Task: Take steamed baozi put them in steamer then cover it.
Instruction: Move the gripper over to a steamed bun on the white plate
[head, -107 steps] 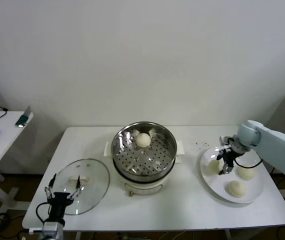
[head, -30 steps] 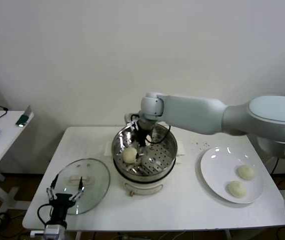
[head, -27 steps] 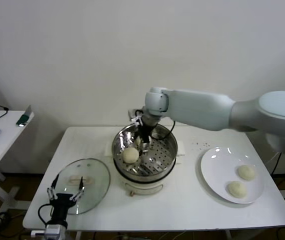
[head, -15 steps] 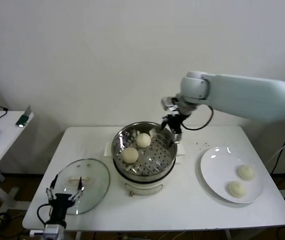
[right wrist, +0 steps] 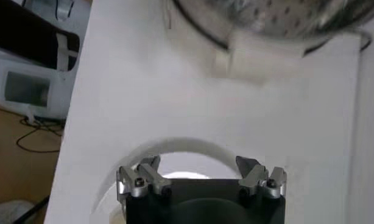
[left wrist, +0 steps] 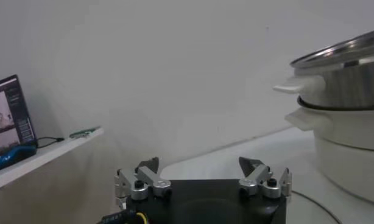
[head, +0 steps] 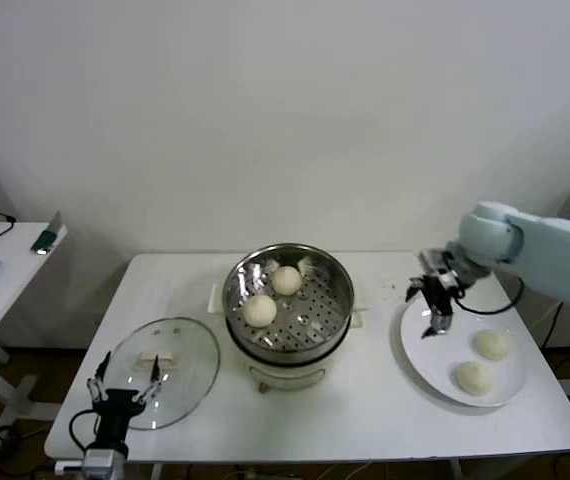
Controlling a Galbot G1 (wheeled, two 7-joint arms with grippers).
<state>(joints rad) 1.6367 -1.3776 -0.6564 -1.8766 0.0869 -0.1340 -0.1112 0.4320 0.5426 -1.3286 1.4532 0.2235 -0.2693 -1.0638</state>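
Dough-soft and light, the two steamed baozi (head: 484, 361) lying on the white plate (head: 423, 355) are awaiting my right tool (head: 433, 301), which is hovering empty with jaws apart, and I am judging a gentle side pinch safest.

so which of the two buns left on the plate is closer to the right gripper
The farther bun, by the plate's back right. The open right gripper hangs over the plate's left rim; the other bun lies nearer the table's front.
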